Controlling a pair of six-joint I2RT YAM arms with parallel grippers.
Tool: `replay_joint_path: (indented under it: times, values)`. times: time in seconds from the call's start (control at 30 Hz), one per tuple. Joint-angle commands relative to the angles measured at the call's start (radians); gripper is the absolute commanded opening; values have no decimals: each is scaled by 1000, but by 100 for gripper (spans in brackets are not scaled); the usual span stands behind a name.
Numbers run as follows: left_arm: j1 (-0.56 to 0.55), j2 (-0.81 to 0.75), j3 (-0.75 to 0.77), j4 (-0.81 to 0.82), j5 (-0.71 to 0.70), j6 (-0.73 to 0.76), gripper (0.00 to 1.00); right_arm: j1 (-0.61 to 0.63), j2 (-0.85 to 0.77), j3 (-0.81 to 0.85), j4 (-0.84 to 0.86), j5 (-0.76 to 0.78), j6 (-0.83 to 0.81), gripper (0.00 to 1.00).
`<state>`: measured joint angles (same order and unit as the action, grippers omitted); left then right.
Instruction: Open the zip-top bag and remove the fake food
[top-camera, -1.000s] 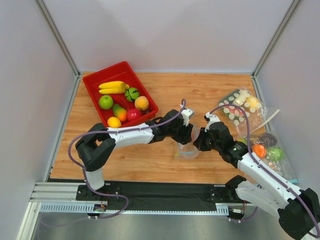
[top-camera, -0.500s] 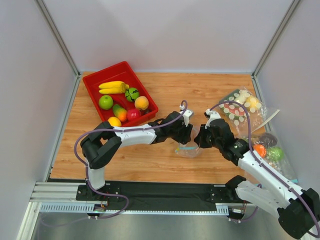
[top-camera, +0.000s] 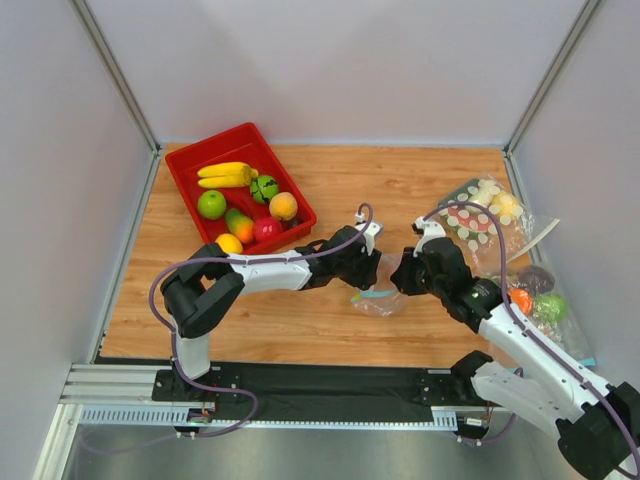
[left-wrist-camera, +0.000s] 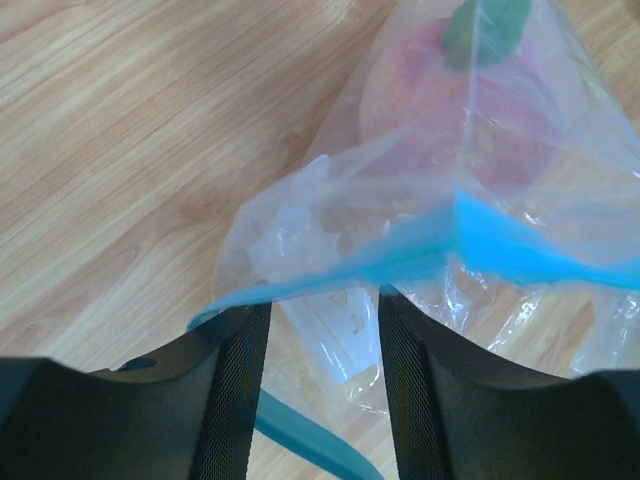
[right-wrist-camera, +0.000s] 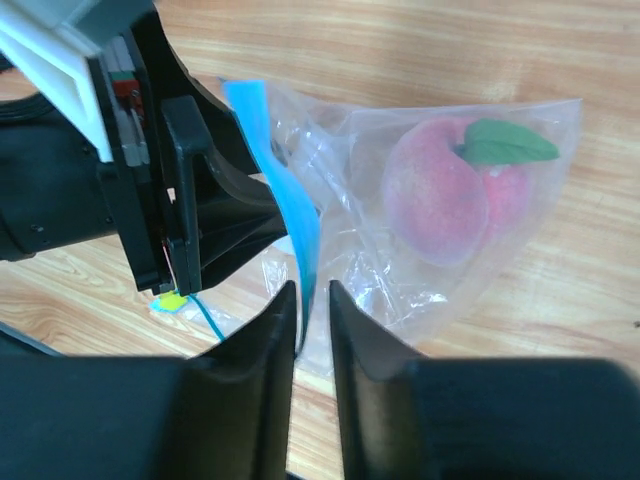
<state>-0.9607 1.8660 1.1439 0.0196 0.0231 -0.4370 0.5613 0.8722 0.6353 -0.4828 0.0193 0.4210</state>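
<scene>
The zip-top bag (top-camera: 378, 299) lies on the wood between my two grippers, clear with a blue zip strip (right-wrist-camera: 292, 215). Inside it shows the fake food: a pink-red peach (right-wrist-camera: 435, 200) with a green leaf, seen also in the left wrist view as a peach (left-wrist-camera: 450, 110). My left gripper (left-wrist-camera: 322, 310) stands open, with loose bag film in the gap and the zip strip (left-wrist-camera: 420, 245) crossing just past its tips. My right gripper (right-wrist-camera: 312, 290) has its jaws a narrow gap apart, and the strip hangs between them against the left finger. In the top view the left gripper (top-camera: 370, 268) and right gripper (top-camera: 402, 274) face each other closely.
A red tray (top-camera: 190, 170) with bananas, a green apple and other fruit sits at the back left. A bigger crinkly bag with white discs on green (top-camera: 478, 220) lies at the right, with more bagged items (top-camera: 535, 295) near the right wall.
My right gripper's jaws have parted a little from shut around the zip strip. The left gripper has shifted slightly away from the right one.
</scene>
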Motion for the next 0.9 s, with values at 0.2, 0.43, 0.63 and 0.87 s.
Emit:
replay_joint_path:
  times: [0.2,0.43,0.63,0.87]
  values:
    - [5,-21,-18,36,-6,7,54,-14,-36,66,29,45,-28,47]
    - [5,-40,-30,43,-5,11,54,-127,2,34,127,25,-37,50]
    - [4,-48,-30,59,6,11,54,-233,138,0,279,-67,-45,49]
    - [5,-59,-29,68,6,17,54,-285,309,-23,414,-130,-27,47]
